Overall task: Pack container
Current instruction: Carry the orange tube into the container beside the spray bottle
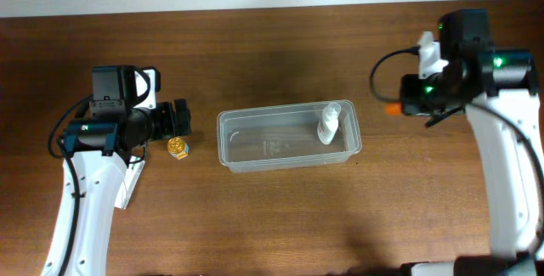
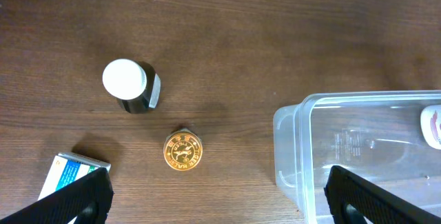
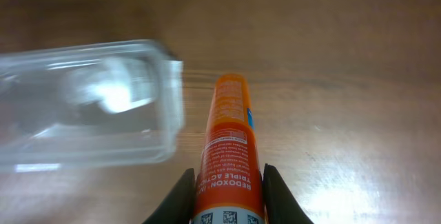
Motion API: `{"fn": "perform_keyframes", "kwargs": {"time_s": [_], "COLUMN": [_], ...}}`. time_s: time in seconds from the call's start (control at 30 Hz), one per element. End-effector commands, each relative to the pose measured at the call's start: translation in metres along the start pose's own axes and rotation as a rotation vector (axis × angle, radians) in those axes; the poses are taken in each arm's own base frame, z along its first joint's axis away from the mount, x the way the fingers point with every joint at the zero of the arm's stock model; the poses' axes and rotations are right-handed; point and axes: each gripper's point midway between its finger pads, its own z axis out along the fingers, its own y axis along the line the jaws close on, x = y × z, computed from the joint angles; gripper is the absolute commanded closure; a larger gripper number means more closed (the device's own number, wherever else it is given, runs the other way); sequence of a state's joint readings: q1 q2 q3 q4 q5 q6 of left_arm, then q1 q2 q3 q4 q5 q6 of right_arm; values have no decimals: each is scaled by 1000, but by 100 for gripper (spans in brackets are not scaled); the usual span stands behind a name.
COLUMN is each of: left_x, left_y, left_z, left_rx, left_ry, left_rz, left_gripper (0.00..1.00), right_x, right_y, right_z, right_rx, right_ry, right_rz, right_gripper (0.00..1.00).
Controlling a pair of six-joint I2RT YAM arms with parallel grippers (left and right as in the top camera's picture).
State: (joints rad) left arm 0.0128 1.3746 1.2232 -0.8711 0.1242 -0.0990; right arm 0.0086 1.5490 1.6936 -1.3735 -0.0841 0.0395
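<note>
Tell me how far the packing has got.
Done: one white bottle lies inside the container. In hand: the right tool is shut on an orange tube, held beside the container's end, not yet in. To go: the gold-capped jar, the white-capped dark bottle and the small box sit on the table under the open left tool, untouched.

Even overhead light, soft shadows, right wrist view blurred (container (image 3: 86, 103) especially)
</note>
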Motion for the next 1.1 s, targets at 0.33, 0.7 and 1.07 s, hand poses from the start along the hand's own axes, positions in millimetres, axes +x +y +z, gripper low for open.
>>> {"fn": "perform_keyframes", "kwargs": {"time_s": [0.33,0.7,1.07], "left_x": [-7,-7,-7], "left_y": [-4,-4,-4], "left_z": [-4,-4,-4], "left_rx": [15,15,15], "left_ry": [-20,-20,-20], "left_rz": [0,0,0], "left_gripper": [1,1,1], "right_x": [17,25,49], "right_y": [89,87,80], "right_z": [24,50,100], "right_rx": [-81,-45,-35], "right_ry": [84,157,212], "right_rz": [-283,-291,-286], "right_gripper": [82,83,83]}}
